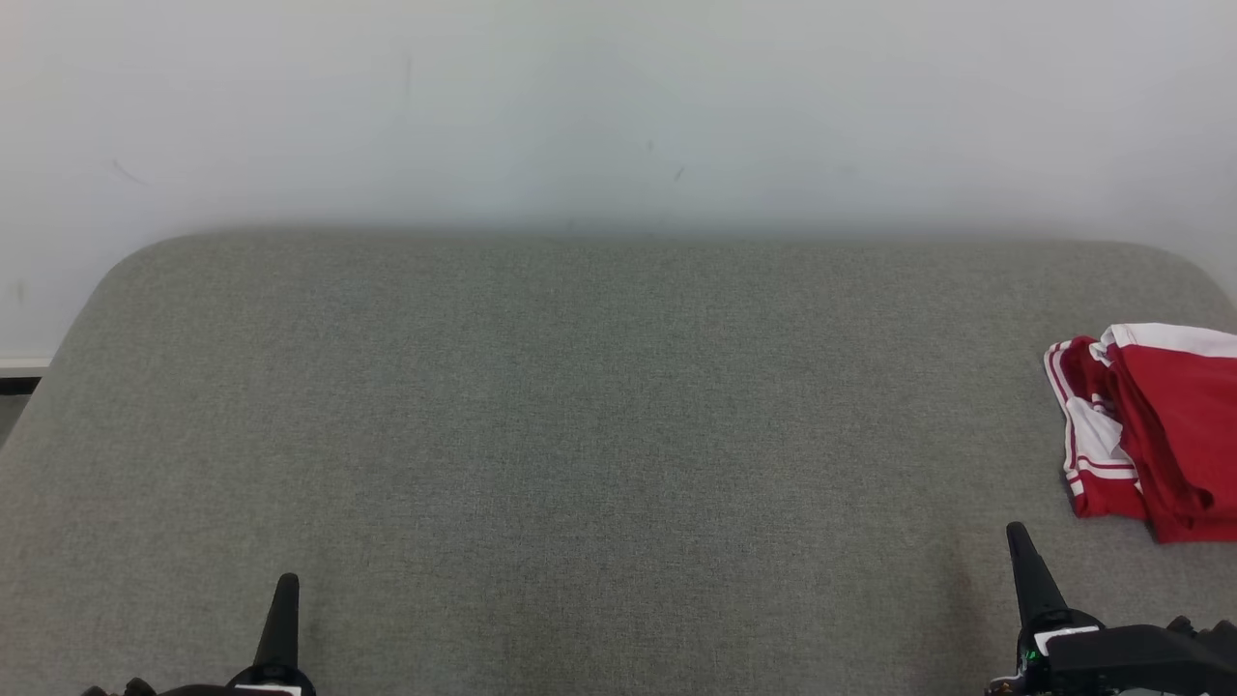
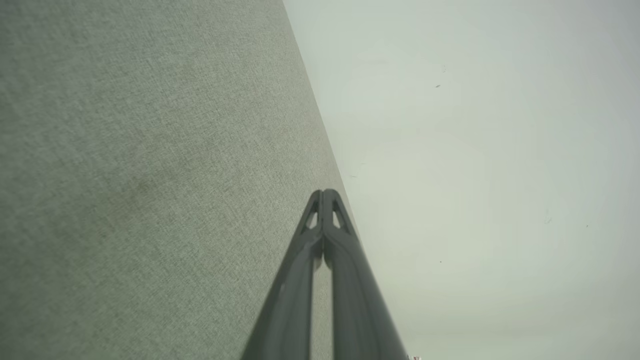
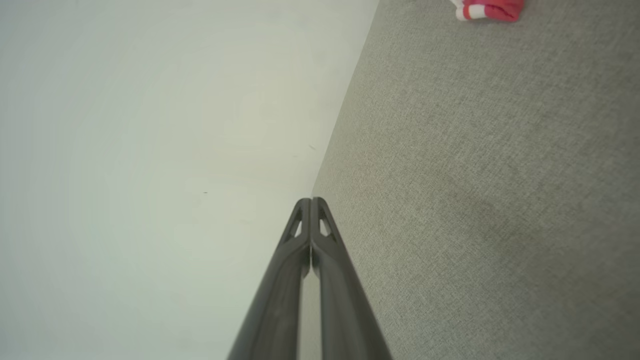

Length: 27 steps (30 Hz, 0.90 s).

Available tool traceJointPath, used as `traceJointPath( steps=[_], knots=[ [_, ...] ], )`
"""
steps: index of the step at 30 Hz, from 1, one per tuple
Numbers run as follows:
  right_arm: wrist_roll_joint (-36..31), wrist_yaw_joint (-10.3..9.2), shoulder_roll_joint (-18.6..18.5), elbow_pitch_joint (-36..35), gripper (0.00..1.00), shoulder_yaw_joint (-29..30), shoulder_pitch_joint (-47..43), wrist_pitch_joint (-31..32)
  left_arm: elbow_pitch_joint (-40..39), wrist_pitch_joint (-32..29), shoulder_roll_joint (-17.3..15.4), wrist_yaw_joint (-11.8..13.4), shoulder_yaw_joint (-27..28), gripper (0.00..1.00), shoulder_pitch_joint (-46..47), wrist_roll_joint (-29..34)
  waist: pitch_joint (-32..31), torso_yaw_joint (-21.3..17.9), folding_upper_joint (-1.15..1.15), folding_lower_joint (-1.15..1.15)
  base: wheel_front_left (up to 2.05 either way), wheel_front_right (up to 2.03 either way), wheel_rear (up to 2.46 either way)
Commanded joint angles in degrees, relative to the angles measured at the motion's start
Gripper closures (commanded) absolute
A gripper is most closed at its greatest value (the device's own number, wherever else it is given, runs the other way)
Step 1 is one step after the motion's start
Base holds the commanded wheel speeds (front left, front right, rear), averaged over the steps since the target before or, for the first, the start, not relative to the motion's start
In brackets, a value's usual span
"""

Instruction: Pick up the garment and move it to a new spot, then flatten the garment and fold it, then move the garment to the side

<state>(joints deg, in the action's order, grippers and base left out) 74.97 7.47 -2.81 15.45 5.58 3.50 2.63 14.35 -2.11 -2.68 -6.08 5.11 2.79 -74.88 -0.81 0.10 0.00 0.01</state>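
A red fabric garment (image 1: 1160, 435) with white bands and thin striped trim lies in a compact, layered bundle at the far right of the wide grey woven-fabric surface (image 1: 580, 435), partly cut off by the edge of the head view. In the right wrist view the garment (image 3: 487, 10) shows as a small red and white patch at the top edge, well apart from the fingers.

The left gripper (image 1: 287, 590) hangs low at the near left with its two dark fingers pressed together and nothing between them; the left wrist view confirms the left gripper (image 2: 324, 195) closed to a single point, aimed along the surface toward the plain pale wall (image 1: 618, 97). The right gripper (image 1: 1020, 541) is likewise closed and empty at the near right, near the garment but not touching it, and the right wrist view shows the right gripper (image 3: 310, 202) with its tips meeting.

Both arms seem parked at rest, leaving the broad middle free as working room. Whether the bundle awaits pickup or is already set aside, I cannot tell.
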Motion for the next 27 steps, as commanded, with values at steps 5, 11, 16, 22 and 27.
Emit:
traceJointPath(
  steps=[5, 11, 16, 22, 27],
  knots=[
    [3.5, 0.03, -0.1, -0.8, 1.0, 0.3, 1.2, 0.9, -0.5, -0.9, -0.3, -0.5, 0.4, 1.0, 1.6, -3.5, 0.1, 0.0, 0.0, -0.01, 0.0, 0.0, 0.0],
    [5.8, 0.03, -0.1, -0.9, 1.0, 0.4, 1.5, 1.4, -0.4, -1.5, -0.3, -0.7, 0.6, 1.0, 2.0, -6.0, 0.3, 0.0, 0.0, -0.01, 0.0, 0.0, 0.0],
    [7.9, 0.04, -0.1, -1.0, 1.0, 0.5, 1.7, 1.9, -0.4, -2.0, -0.3, -0.9, 0.8, 1.0, 2.3, -8.1, 0.4, 0.0, 0.0, -0.01, 0.0, 0.0, 0.0],
    [10.6, 0.04, -0.1, -1.1, 1.0, 0.7, 2.1, 2.5, -0.4, -2.7, -0.3, -1.1, 1.0, 1.0, 2.6, -10.6, 0.5, -0.1, 0.0, -0.01, 0.0, 0.0, 0.0],
    [12.6, 0.04, -0.1, -1.3, 1.0, 0.8, 2.4, 2.9, -0.4, -3.2, -0.3, -1.2, 1.1, 1.0, 3.1, -12.8, 0.7, -0.1, 0.0, -0.01, 0.0, 0.0, 0.0]
  ],
)
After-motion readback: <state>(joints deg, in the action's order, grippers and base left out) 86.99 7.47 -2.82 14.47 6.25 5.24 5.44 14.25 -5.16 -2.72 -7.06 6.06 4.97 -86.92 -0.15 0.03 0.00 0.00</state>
